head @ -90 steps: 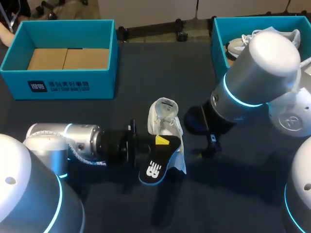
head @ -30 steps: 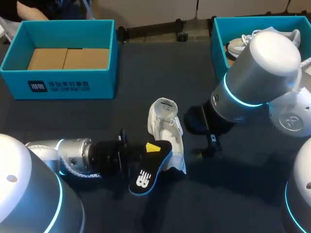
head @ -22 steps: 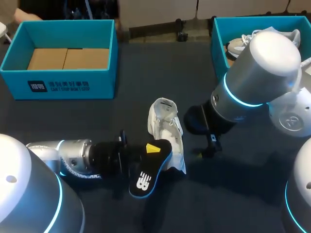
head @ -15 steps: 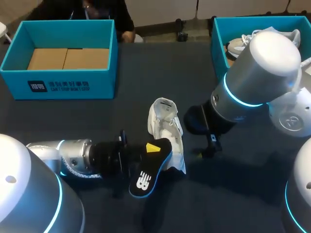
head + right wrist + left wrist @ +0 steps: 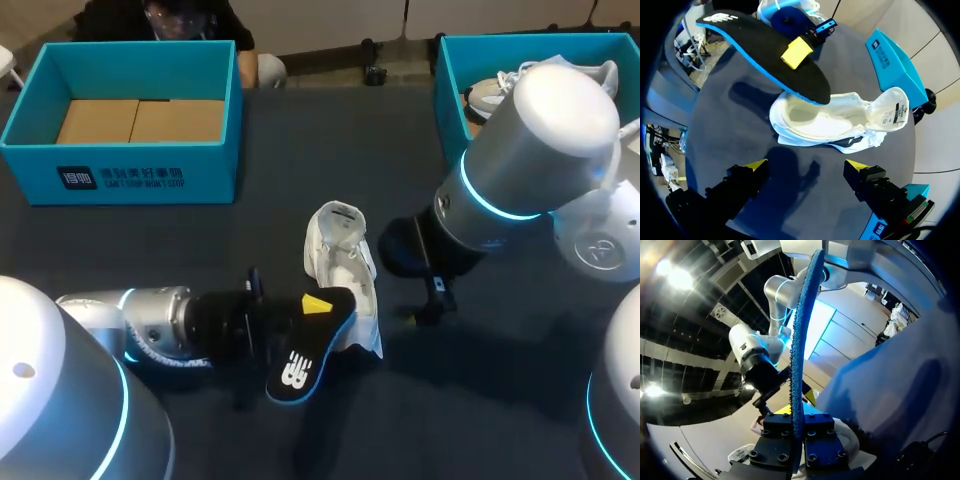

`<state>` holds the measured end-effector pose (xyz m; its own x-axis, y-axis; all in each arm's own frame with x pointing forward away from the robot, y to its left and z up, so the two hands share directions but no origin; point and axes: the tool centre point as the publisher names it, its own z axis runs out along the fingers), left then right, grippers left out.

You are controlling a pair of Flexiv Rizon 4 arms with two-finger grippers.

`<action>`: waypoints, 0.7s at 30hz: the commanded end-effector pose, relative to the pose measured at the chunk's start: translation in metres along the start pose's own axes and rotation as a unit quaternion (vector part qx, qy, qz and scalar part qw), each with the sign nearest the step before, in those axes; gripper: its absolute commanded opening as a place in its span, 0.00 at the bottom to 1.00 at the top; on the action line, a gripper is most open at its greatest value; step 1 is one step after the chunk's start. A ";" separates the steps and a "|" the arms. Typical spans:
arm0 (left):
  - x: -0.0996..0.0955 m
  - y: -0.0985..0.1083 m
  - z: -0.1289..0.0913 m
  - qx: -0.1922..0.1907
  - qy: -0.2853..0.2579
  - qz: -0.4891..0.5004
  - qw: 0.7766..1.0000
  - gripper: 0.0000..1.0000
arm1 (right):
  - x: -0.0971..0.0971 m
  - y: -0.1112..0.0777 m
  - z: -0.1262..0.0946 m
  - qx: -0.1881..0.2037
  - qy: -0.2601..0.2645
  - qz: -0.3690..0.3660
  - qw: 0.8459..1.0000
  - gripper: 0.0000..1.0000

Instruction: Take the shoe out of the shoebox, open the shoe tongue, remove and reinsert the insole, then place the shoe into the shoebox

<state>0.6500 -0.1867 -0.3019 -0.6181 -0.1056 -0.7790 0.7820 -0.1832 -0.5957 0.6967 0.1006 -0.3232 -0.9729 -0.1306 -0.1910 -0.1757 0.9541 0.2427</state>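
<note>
A white shoe (image 5: 345,268) lies on the dark table at the middle, its tongue folded back and its opening up. My left gripper (image 5: 311,304) is shut on a black insole with a blue rim (image 5: 300,362), holding it just off the shoe's near-left side, one end over the shoe's edge. From the left wrist the insole (image 5: 801,335) appears edge-on between the left gripper (image 5: 796,435) fingers. My right gripper (image 5: 805,165) stands open just right of the shoe (image 5: 832,122), nothing between its fingers; from the right wrist the insole (image 5: 760,47) appears beyond the shoe. The right gripper (image 5: 430,300) is mostly hidden under its arm.
A teal shoebox (image 5: 120,180) with a cardboard liner stands at the back left. Another teal shoebox (image 5: 448,70) at the back right holds a second shoe (image 5: 485,95). A person's hand (image 5: 255,70) rests at the table's far edge beside the left box.
Since the oldest frame my left gripper has drawn the insole back to the left and nearer, away from the shoe. In the last second my right arm kept still and the left moved slightly; a person came to the far edge.
</note>
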 end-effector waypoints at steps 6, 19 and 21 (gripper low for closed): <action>-0.001 -0.006 0.009 0.008 0.005 0.005 1.000 0.00 | 0.001 -0.001 0.000 -0.001 -0.001 -0.001 1.000 1.00; -0.004 -0.002 0.014 -0.003 0.004 0.008 1.000 0.00 | 0.001 -0.001 0.000 -0.001 -0.001 -0.001 1.000 1.00; -0.004 -0.003 0.016 -0.002 0.005 0.008 1.000 0.00 | 0.001 -0.001 0.000 -0.001 -0.001 -0.001 1.000 1.00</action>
<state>0.6505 -0.1975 -0.2952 -0.6060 -0.0976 -0.7895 0.7907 -0.1828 -0.5843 0.6967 0.1006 -0.3232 -0.9729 -0.1306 -0.1910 -0.1757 0.9541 0.2427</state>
